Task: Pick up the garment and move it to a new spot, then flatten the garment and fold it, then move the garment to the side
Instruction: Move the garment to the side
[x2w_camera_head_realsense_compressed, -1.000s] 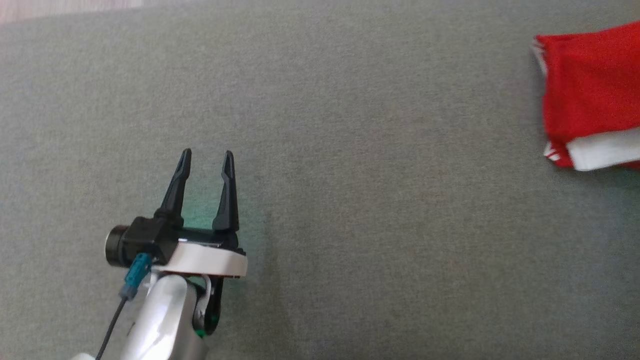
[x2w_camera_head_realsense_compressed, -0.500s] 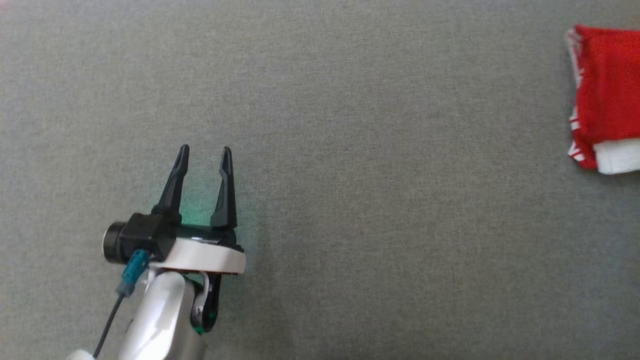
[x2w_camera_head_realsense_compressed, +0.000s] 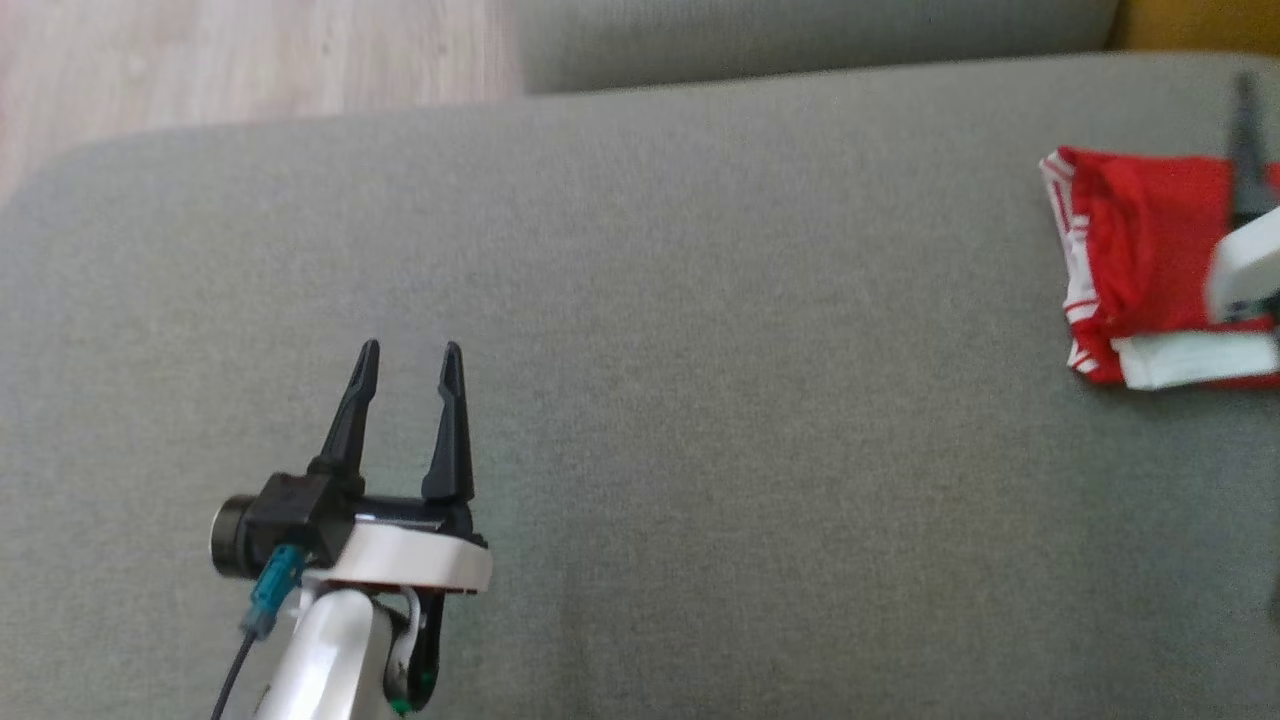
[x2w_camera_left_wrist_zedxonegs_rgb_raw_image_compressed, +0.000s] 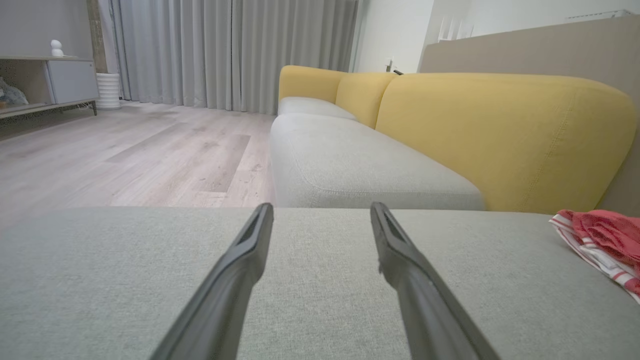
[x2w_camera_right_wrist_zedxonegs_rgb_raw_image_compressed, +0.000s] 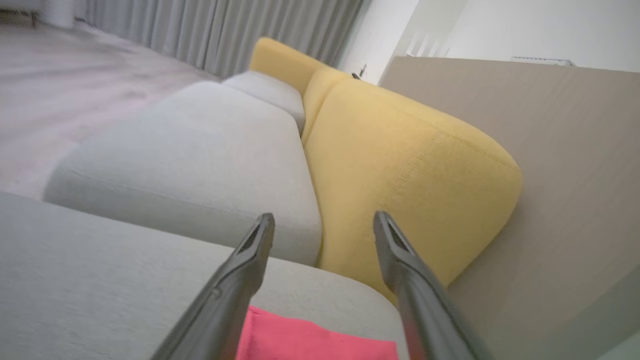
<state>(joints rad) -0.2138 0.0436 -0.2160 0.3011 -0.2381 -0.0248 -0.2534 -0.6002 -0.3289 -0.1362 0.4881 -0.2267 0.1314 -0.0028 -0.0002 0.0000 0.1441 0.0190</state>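
The garment (x2w_camera_head_realsense_compressed: 1140, 250) is red fabric with white-striped trim down its left edge and a white band across its near edge. It is folded into a compact, roughly rectangular bundle with its layers stacked, and the top layer is slightly rumpled. It lies flat on the grey sofa seat cushion (x2w_camera_head_realsense_compressed: 640, 400), far to the right and near the cushion's back edge. Its right part runs out of the head view, so the full outline cannot be confirmed.

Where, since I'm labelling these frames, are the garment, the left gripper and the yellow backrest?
garment (x2w_camera_head_realsense_compressed: 1150, 240): head view, red top layer.
left gripper (x2w_camera_head_realsense_compressed: 411, 348): head view, midway between its fingertips.
yellow backrest (x2w_camera_left_wrist_zedxonegs_rgb_raw_image_compressed: 500, 135): left wrist view, front face.
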